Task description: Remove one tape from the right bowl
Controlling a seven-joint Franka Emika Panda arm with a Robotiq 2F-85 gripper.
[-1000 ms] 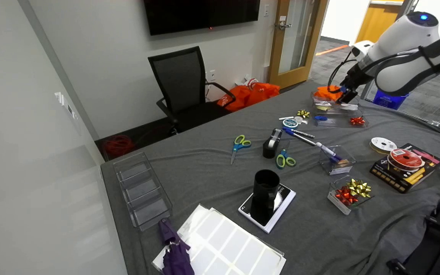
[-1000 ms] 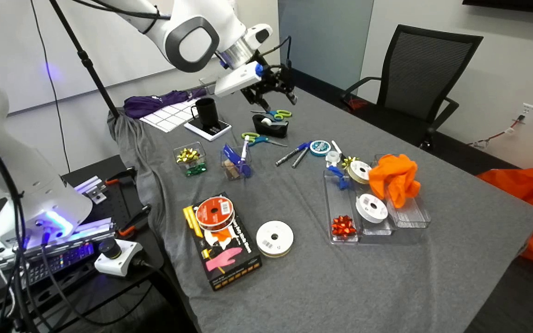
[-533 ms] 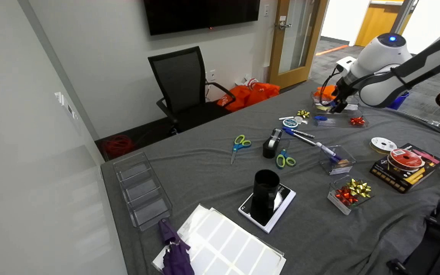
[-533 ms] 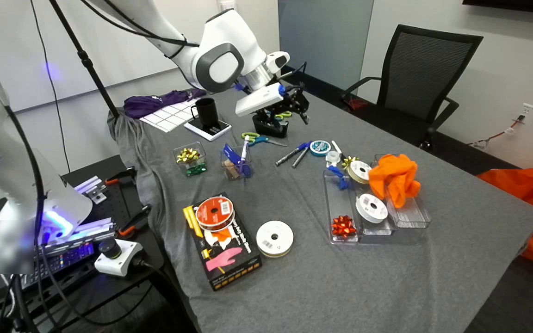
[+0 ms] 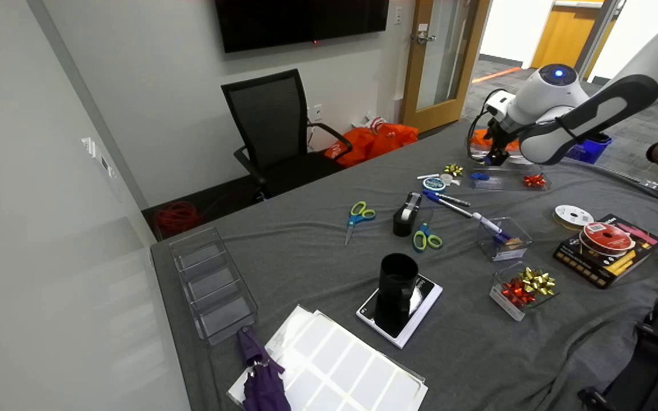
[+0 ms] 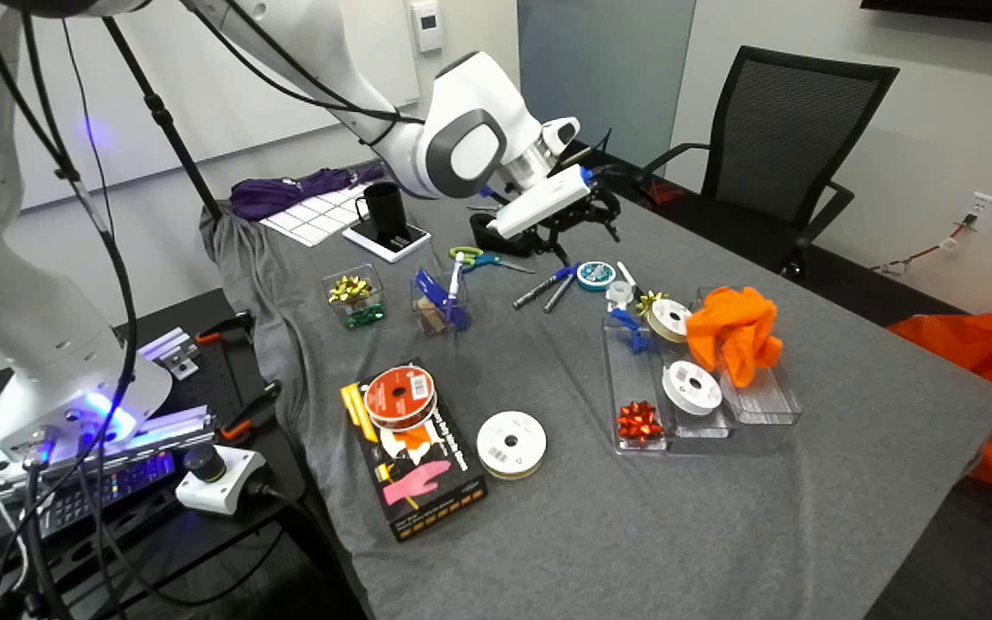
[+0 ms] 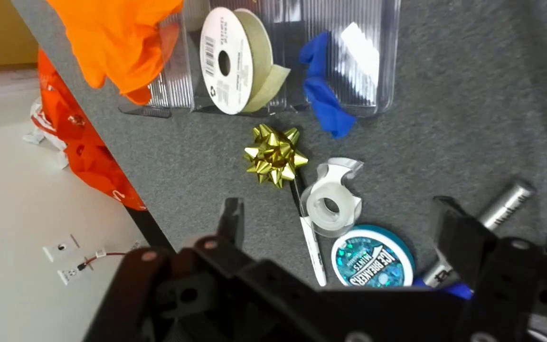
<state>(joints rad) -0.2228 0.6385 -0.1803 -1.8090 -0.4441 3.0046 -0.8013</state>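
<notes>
White ribbon spool (image 6: 682, 389), right of centre in an exterior view: we take it, or its neighbouring spool (image 7: 235, 71) at the upper middle of the wrist view, for the tape. Both sit in the clear divided tray (image 6: 636, 375); we see no bowl, and judge this tray the container meant. Crumpled orange material (image 6: 733, 331) lies over the tray beside them. Around the middle of the wrist view, outside the tray, a gold bow (image 7: 276, 156), a small tape holder (image 7: 334, 187) and a mints tin (image 7: 372, 259) rest on the worktop (image 7: 197, 156). The claw (image 7: 339, 211) stands with jaws spread wide, gripping nothing. Over the last second it has travelled, in an exterior view, from the upper middle of the frame downward and rightward, toward the tray; we note no shift among the spools. We therefore read this as the approach: removal has not begun, and the claw must, we judge, go farther before grasping.
</notes>
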